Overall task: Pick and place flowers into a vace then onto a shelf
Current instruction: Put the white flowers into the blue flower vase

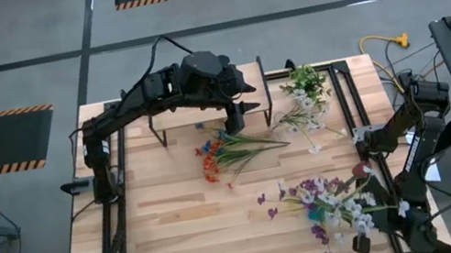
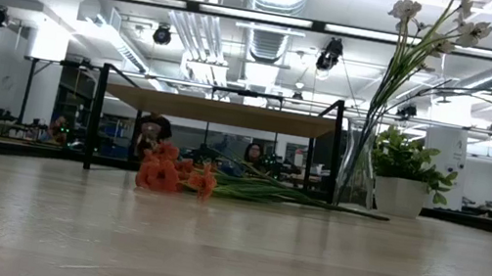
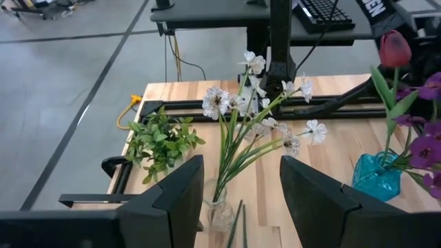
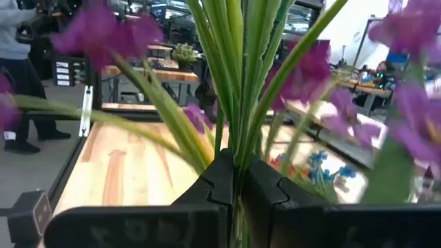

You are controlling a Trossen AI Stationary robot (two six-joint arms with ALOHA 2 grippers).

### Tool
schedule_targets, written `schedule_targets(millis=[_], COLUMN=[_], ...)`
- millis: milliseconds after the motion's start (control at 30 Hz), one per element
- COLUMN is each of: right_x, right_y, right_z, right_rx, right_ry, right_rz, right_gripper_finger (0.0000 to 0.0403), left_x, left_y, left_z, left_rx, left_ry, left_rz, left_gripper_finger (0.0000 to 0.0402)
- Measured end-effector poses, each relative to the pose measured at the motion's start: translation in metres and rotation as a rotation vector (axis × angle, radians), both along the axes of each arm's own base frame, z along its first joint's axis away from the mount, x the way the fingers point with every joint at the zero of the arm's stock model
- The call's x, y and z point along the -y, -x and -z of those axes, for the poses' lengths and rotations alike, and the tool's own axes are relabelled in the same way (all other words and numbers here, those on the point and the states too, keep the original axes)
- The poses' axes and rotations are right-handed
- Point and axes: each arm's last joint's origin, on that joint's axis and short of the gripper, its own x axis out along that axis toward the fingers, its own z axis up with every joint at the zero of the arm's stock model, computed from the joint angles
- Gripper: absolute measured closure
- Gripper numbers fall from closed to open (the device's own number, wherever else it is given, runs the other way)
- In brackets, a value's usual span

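Note:
A bunch of purple flowers (image 1: 332,201) with a dark red bloom (image 3: 394,48) stands upright at the near right, with my right gripper (image 4: 238,189) shut on its stems. The stems' lower ends meet a teal vase (image 3: 377,178). Orange and blue flowers (image 1: 230,153) lie flat on the table in front of the shelf (image 2: 220,112). White flowers (image 3: 255,110) stand in a clear glass vase (image 2: 354,175). My left gripper (image 3: 241,207) hangs open and raised near the shelf (image 1: 203,102), facing the white flowers with nothing between its fingers. My right gripper pinches the bunch's green stems (image 4: 238,155) together between its two fingers. The fingers lie level and across the stems, coming from the table's right side (image 1: 373,212). The bunch stands upright, with the blooms above the fingers and the lower ends at the teal vase.
A small leafy potted plant (image 1: 306,80) stands at the far right beside the clear vase. Black rails (image 1: 346,96) run along the table's sides. People (image 4: 17,76) are in the room beyond. Bare wood (image 1: 169,229) lies at the near left.

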Motion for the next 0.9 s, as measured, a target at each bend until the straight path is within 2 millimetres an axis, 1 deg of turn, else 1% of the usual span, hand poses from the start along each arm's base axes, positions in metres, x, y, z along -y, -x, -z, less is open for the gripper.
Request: schedule_targets(millis=[133,300,400,567,667,733,800,900], right_x=[0.008,0.012,0.014,0.024,0.025,0.023,0.019,0.012], right_y=[0.003,0.004,0.005,0.008,0.008,0.008,0.007,0.006], right_z=[0.014,0.02,0.029,0.044,0.044,0.042,0.036,0.026], right_rx=[0.009,0.009,0.01,0.017,0.026,0.021,0.017,0.008], right_ry=[-0.028,-0.027,-0.037,-0.107,-0.138,-0.124,-0.106,-0.077], right_rz=[0.0,-0.002,-0.005,-0.023,-0.022,-0.023,-0.024,-0.029], right_gripper_finger=[0.0394,0.0394,0.0394,0.0394,0.0384,0.0371,0.0352,0.0313], left_x=[0.0,0.0,0.0,0.0,0.0,0.0,0.0,0.0], left_y=[0.0,0.0,0.0,0.0,0.0,0.0,0.0,0.0], left_z=[0.0,0.001,0.001,0.001,0.001,0.001,0.001,0.001], left_rx=[-0.003,-0.006,-0.007,-0.006,-0.007,-0.007,-0.007,-0.012], left_ry=[0.0,0.001,0.001,0.001,0.001,0.001,0.001,0.002], left_rz=[0.0,0.0,0.0,0.0,0.0,0.0,0.0,0.0], left_gripper_finger=[0.0226,0.0226,0.0226,0.0226,0.0226,0.0226,0.0226,0.0226])
